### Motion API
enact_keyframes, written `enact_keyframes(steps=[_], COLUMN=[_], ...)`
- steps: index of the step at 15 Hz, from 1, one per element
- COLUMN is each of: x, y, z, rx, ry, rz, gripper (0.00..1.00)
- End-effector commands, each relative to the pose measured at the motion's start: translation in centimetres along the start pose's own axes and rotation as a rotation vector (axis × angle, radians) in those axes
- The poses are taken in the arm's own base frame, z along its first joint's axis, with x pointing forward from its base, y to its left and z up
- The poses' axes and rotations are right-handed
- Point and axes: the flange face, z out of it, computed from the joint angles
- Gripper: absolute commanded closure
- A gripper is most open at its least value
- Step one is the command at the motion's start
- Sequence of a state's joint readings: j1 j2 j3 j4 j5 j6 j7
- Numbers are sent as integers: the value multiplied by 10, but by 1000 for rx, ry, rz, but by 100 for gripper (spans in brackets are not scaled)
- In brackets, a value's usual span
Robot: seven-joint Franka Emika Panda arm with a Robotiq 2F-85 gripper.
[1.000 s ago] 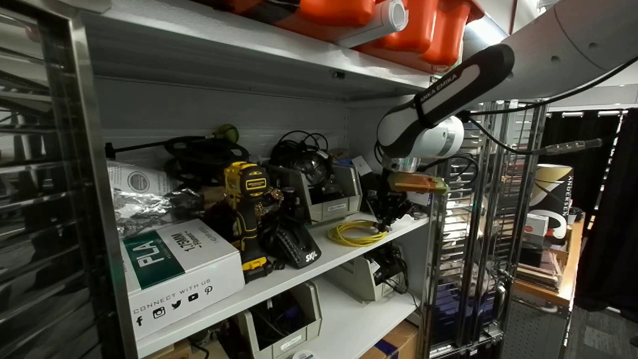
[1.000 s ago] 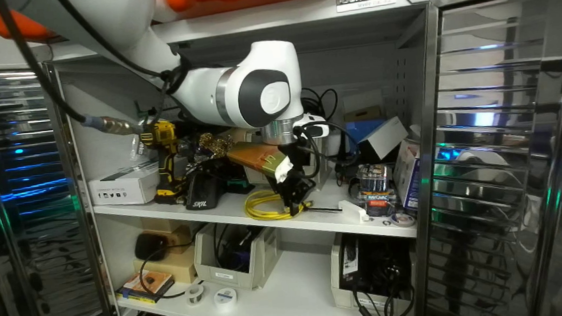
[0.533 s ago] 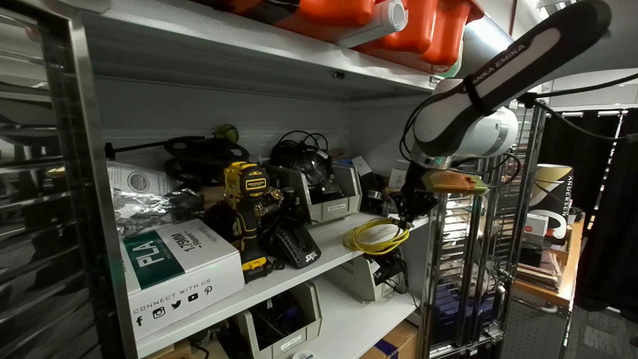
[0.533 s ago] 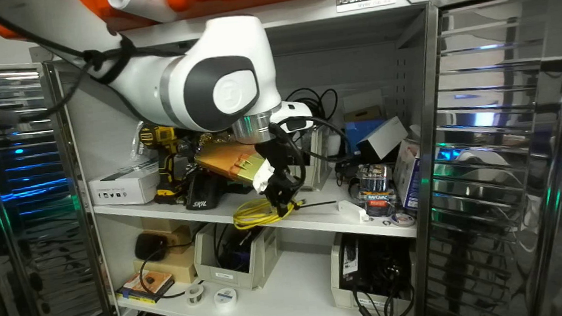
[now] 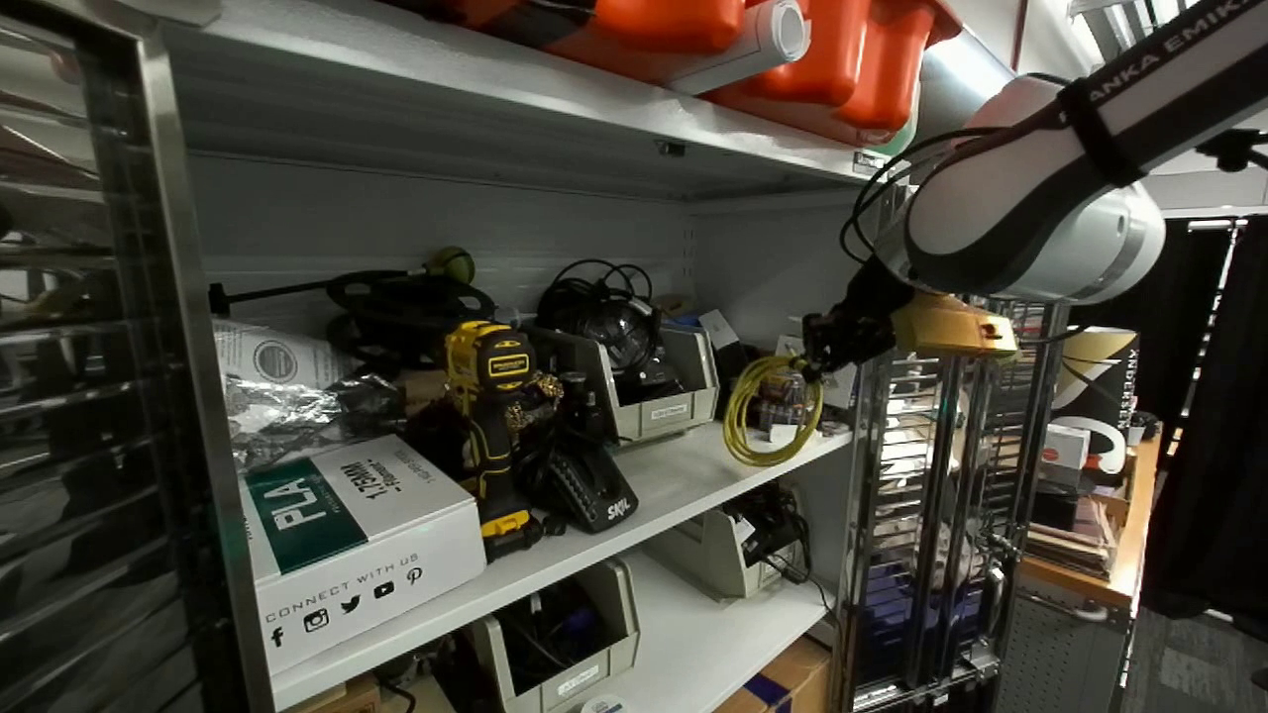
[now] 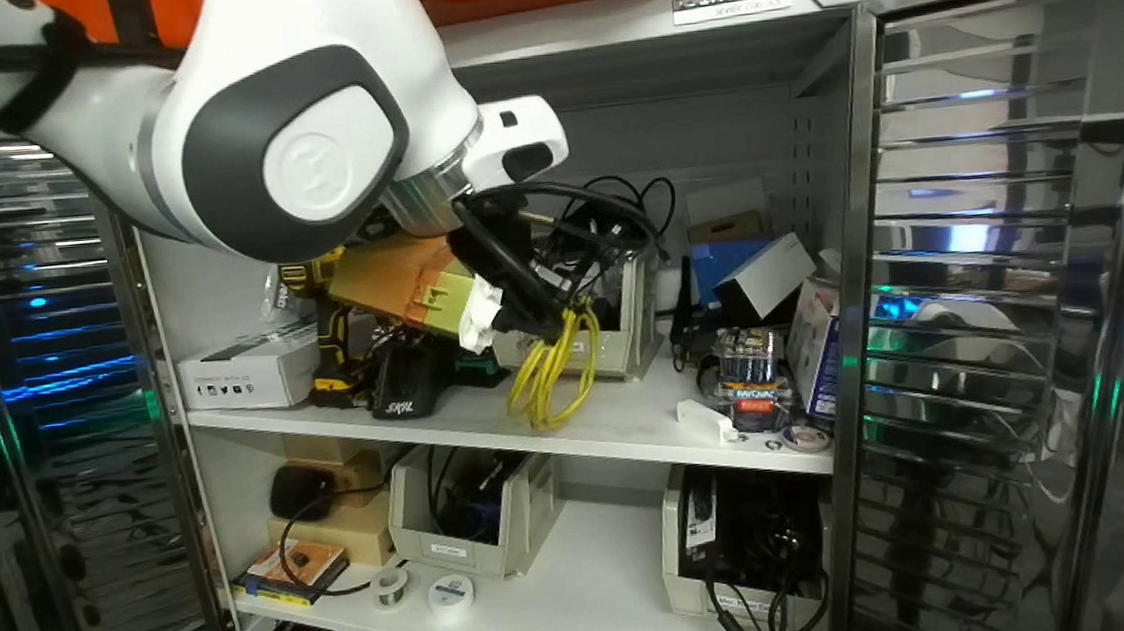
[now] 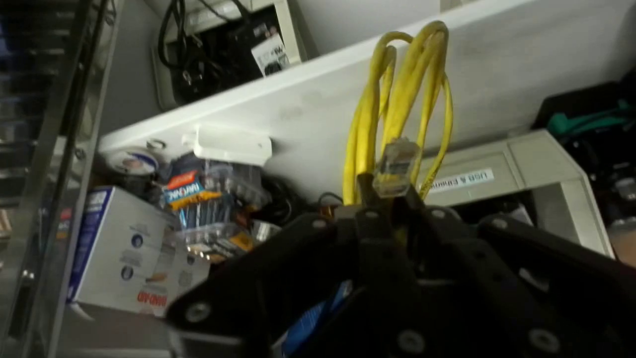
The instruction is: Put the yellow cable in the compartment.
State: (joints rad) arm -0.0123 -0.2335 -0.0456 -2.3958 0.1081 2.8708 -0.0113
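The yellow cable (image 5: 770, 458) is a coil that hangs in the air over the upper shelf's front part; it also shows in an exterior view (image 6: 535, 398). My gripper (image 5: 812, 366) is shut on the top of the coil. In the wrist view, the fingertips (image 7: 390, 194) pinch the cable (image 7: 368, 119), with a clear plug between them. The compartment seems to be the grey bin (image 5: 666, 411) on the upper shelf. Its label, partly hidden, starts with "USB &" in the wrist view (image 7: 526, 156). The gripper and cable are in front of this bin and apart from it in depth.
A yellow drill (image 5: 490, 396), a black charger (image 5: 594, 485) and a white box (image 5: 396, 535) stand on the same shelf. Battery packs (image 6: 751, 381) and a white bracket (image 6: 706, 420) lie at its other end. More bins (image 6: 480, 553) stand below. Open metal doors (image 6: 1004, 321) flank the cabinet.
One second ago the coil lay on the shelf in the gripper's grasp. The gripper has lifted it and moved up and outward from the cabinet, tilting; the coil now hangs down.
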Motion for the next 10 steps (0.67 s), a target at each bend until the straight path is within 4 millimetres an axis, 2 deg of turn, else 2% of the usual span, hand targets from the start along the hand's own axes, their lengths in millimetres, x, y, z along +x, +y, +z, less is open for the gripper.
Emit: enact_keyframes(steps=[1,4,10], x=[26,51,107], y=[-12,-32,-107], z=[-9,2,9], rx=[41,65,158], ry=[189,339,574], rz=[13,37,50], gripper=[89,90,91])
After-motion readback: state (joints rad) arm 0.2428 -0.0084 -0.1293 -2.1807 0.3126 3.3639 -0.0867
